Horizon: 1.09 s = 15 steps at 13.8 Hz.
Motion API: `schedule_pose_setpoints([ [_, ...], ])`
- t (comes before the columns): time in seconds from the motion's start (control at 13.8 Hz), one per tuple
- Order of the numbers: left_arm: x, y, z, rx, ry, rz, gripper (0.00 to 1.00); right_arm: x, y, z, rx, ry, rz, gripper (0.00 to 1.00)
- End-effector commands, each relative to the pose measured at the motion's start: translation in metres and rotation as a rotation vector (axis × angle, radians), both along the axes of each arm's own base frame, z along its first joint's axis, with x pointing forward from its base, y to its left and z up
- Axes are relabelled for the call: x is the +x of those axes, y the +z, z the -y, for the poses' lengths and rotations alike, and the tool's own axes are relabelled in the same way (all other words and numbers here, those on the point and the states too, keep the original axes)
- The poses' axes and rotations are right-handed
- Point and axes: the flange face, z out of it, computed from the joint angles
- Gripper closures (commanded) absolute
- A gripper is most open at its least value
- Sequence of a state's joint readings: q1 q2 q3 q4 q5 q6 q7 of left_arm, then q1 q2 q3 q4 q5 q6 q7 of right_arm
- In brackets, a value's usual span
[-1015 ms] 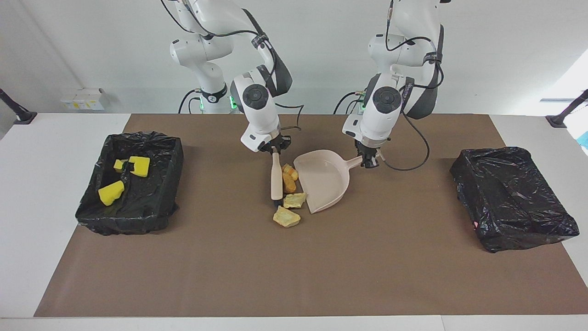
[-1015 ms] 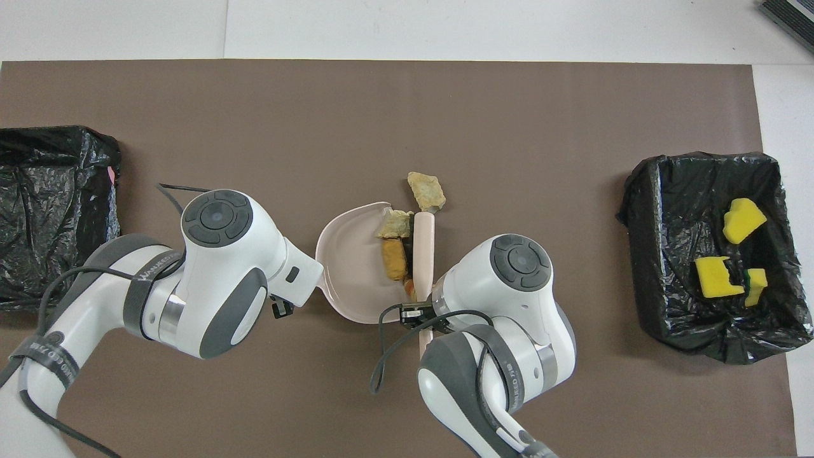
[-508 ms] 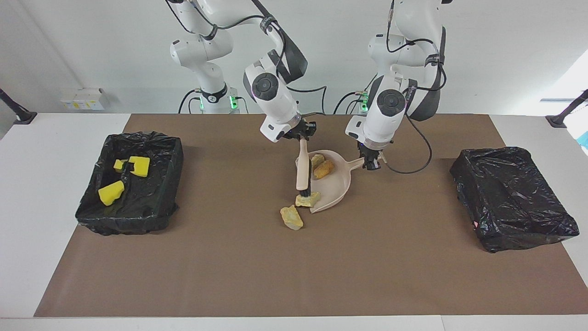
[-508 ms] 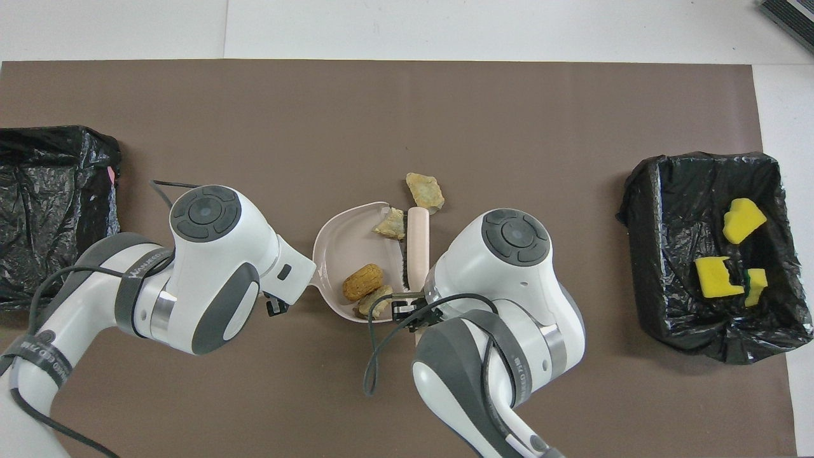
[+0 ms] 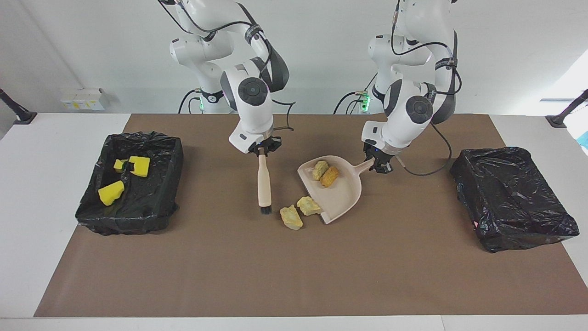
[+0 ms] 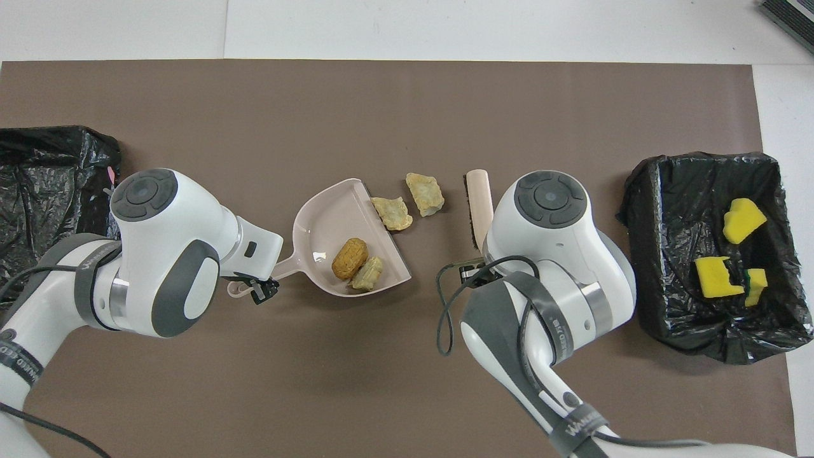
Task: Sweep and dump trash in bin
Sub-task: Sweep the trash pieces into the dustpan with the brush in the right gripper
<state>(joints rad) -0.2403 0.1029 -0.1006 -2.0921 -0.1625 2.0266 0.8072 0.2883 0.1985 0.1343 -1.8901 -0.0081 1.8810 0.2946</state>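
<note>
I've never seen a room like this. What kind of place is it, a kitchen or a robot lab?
Probably a robot lab, set up for cleaning practice. Two white robot arms stand at a table with a brown mat, and bins lined with black bags sit at each end.

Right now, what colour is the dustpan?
Pale pink, the dustpan; clearest in the overhead view.
</note>
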Motion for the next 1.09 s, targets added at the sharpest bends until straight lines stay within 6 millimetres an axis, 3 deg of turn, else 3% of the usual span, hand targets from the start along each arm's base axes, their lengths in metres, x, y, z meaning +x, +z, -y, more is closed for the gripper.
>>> schedule_pose_setpoints([
  [0.0,-0.002,0.004,0.02,0.06,0.045,0.051,1.0,0.039,-0.027,-0.014,-0.062,0.08,-0.007,1.0],
  [0.22,-0.017,0.008,0.049,0.145,0.0,0.098,1.0,0.04,-0.035,-0.038,-0.05,0.115,-0.008,1.0],
  [0.65,-0.019,0.007,0.05,0.152,-0.006,0.097,1.0,0.004,-0.041,-0.115,0.119,0.126,-0.041,1.0],
  [0.87,-0.017,0.007,0.046,0.151,0.002,0.097,1.0,-0.009,-0.038,-0.143,0.248,0.015,-0.087,1.0],
  [1.02,-0.015,0.008,0.044,0.149,0.008,0.099,1.0,-0.011,-0.032,-0.146,0.259,-0.034,-0.091,1.0],
])
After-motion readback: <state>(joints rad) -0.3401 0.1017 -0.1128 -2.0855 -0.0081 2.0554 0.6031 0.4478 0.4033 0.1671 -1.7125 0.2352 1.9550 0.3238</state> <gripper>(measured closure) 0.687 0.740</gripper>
